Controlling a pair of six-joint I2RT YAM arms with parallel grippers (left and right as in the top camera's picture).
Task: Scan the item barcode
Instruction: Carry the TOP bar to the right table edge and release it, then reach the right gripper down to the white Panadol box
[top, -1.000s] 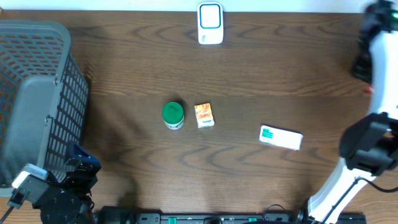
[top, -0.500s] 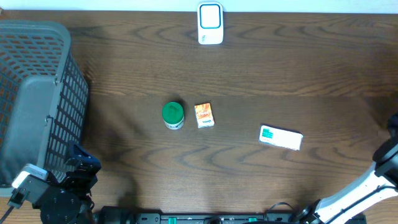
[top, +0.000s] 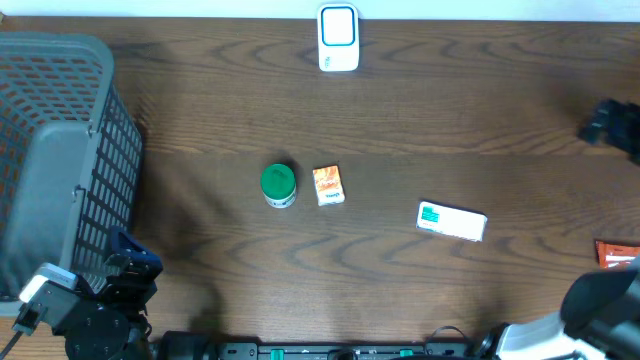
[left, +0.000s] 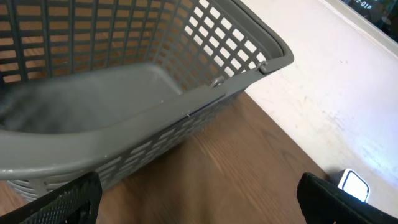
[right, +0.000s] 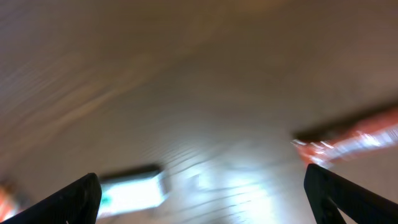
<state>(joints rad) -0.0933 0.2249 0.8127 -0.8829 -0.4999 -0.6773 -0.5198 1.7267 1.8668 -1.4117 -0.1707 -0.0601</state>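
Observation:
A white barcode scanner (top: 338, 38) with a blue face stands at the table's far edge, centre; the left wrist view catches it as a small white scanner (left: 354, 183). A red packet (top: 617, 252) lies flat at the table's right edge and shows blurred as the red packet (right: 348, 142) in the right wrist view. My right gripper (right: 202, 199) is open above the table with nothing between its fingers. My left gripper (top: 125, 268) hovers at the front left beside the basket, open and empty.
A grey mesh basket (top: 60, 170) fills the left side. A green-lidded jar (top: 278, 184) and a small orange box (top: 328, 185) sit mid-table. A white box with teal print (top: 452, 221) lies right of centre. A dark part of the right arm (top: 612, 125) hangs at the right edge.
My right arm swung fast along the right side and its jaws went from shut to open. The red packet now lies on the table at the right edge. The left arm stayed still.

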